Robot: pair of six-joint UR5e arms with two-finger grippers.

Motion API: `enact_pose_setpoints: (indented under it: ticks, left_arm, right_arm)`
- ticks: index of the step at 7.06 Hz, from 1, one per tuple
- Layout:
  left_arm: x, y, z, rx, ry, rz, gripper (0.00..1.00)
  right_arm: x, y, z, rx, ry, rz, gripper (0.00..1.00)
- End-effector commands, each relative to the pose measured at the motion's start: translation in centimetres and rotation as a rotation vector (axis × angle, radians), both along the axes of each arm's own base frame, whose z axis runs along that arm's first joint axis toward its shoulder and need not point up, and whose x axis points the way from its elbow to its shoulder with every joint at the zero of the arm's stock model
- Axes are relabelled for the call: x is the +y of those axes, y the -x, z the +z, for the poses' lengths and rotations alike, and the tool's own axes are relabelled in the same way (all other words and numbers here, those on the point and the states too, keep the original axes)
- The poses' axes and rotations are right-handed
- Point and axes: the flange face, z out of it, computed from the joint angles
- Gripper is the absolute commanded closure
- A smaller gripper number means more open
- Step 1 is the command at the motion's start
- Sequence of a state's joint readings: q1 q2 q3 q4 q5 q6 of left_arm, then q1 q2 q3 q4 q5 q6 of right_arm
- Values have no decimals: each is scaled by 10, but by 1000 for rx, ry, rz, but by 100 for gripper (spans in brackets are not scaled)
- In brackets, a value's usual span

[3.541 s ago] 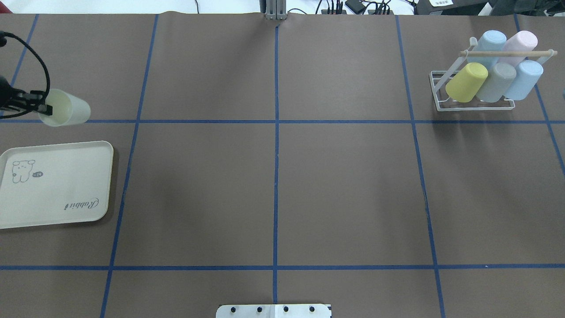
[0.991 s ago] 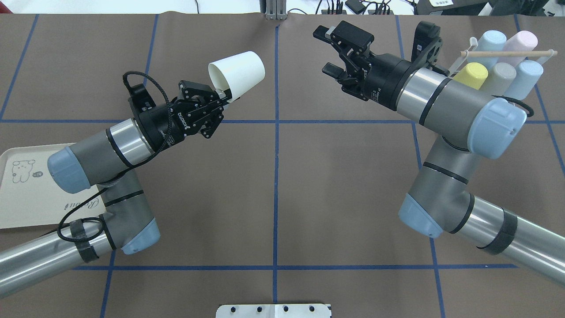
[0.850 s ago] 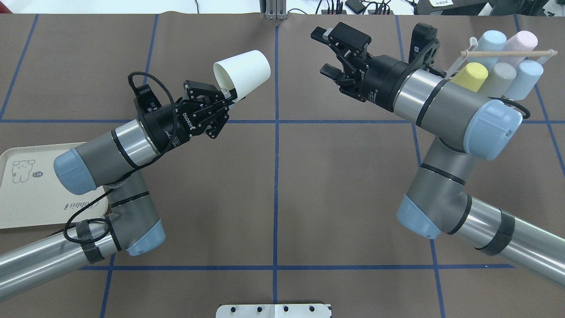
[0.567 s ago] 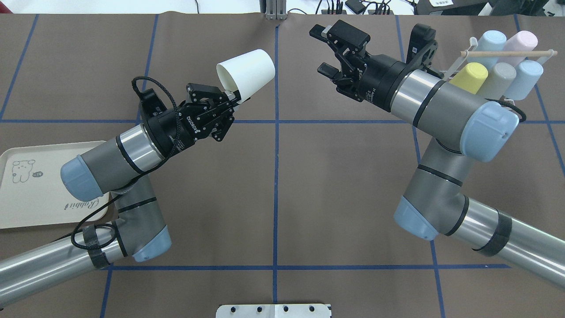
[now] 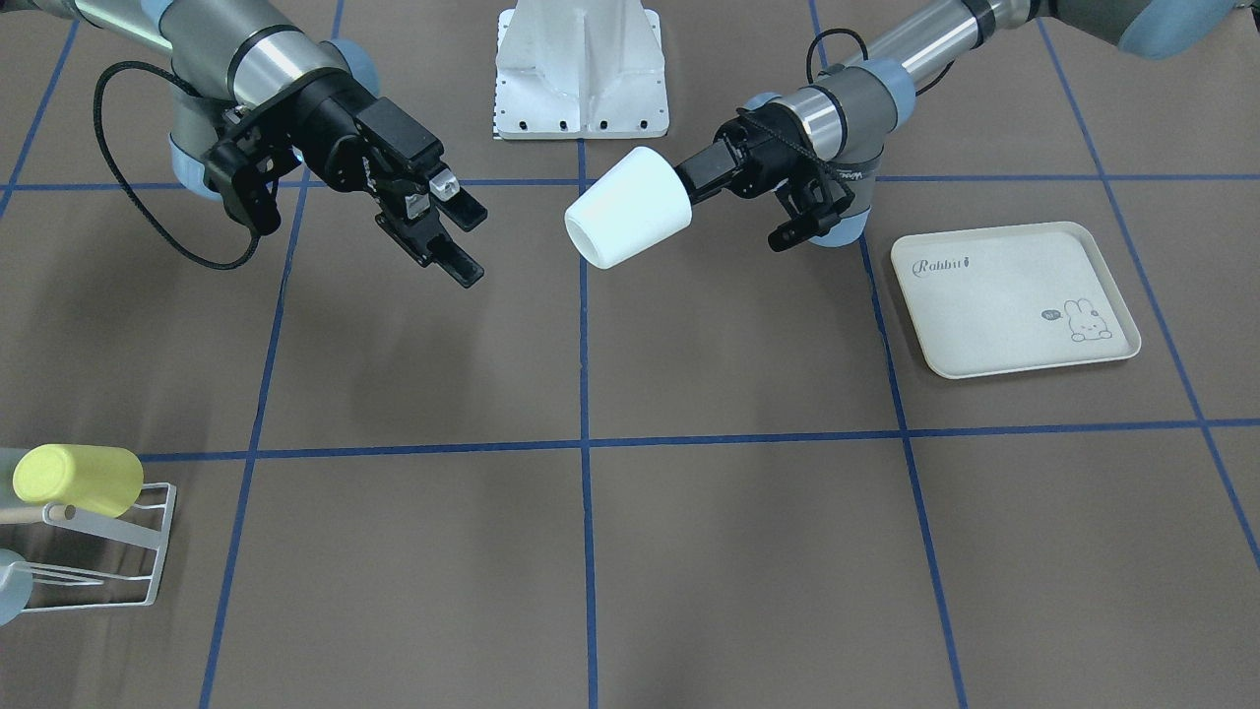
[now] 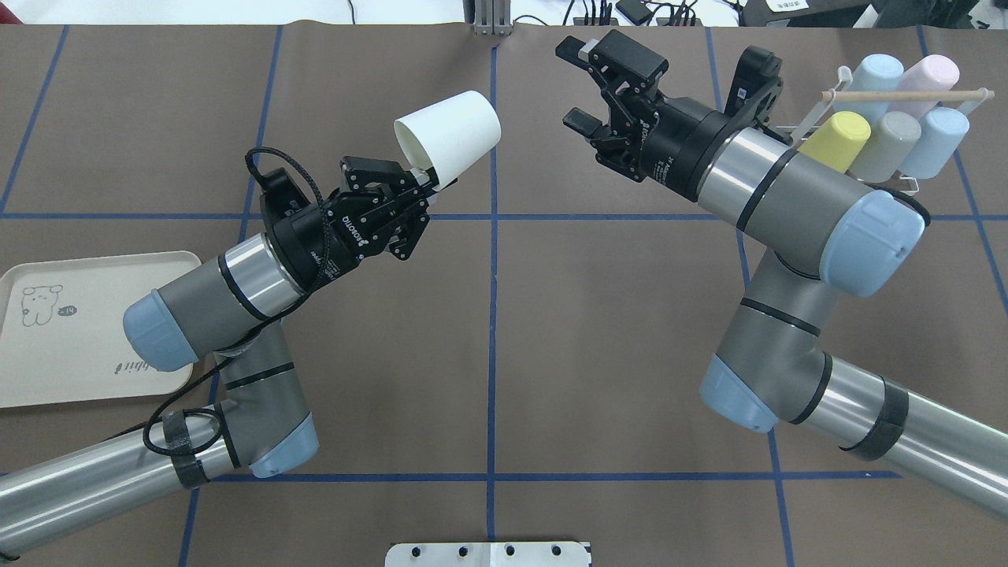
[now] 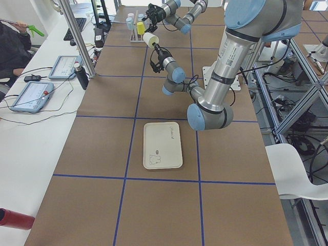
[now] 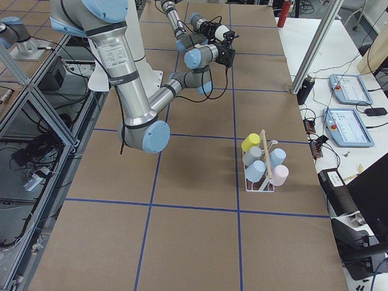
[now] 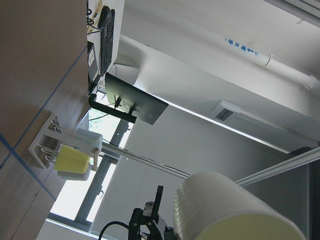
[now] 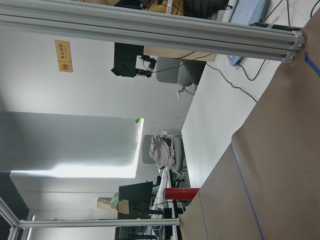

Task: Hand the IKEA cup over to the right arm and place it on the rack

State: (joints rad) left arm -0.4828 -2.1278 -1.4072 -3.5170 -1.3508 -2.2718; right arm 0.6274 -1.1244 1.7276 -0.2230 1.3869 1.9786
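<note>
Two arms are working over the table (image 6: 614, 331), the left arm (image 6: 197, 303) and the right arm (image 6: 795, 197). Six cups are showing: one white cup (image 6: 449, 138) aloft and five sitting on the one rack (image 6: 898, 95) at the far right corner, two light blue cups (image 6: 878, 75) (image 6: 937, 138), one pink cup (image 6: 929, 75), one grey cup (image 6: 886, 142) and one yellow cup (image 6: 836, 138). One tray (image 6: 71, 354) is lying at the left edge.

Overhead, from behind the robot's base (image 6: 488, 554): looks forward and down over the surface (image 6: 614, 331). Across from it: faces back steeply, mirrored. At either end: sits high and far, looks along the surface, shares the white wire rack (image 8: 264, 138). On the wrists: looks out sideways at the room, catches that rack from the left.
</note>
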Motion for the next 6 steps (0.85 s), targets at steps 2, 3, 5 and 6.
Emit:
enact_pose_setpoints:
  ticks: [2, 3, 5, 6]
  left_arm:
    - [-8, -14, -13, 8, 5, -7, 100]
    - [-11, -20, -16, 4, 6, -8, 100]
    - [-14, -26, -29, 17, 0, -9, 100]
    - [-16, -29, -35, 21, -2, -9, 100]
  right_arm:
    - [12, 15, 1, -12, 14, 3, 0]
    - [15, 18, 0, -14, 14, -1, 0]
    - [15, 19, 0, -14, 14, -2, 0]
    - [16, 20, 1, -11, 16, -4, 0]
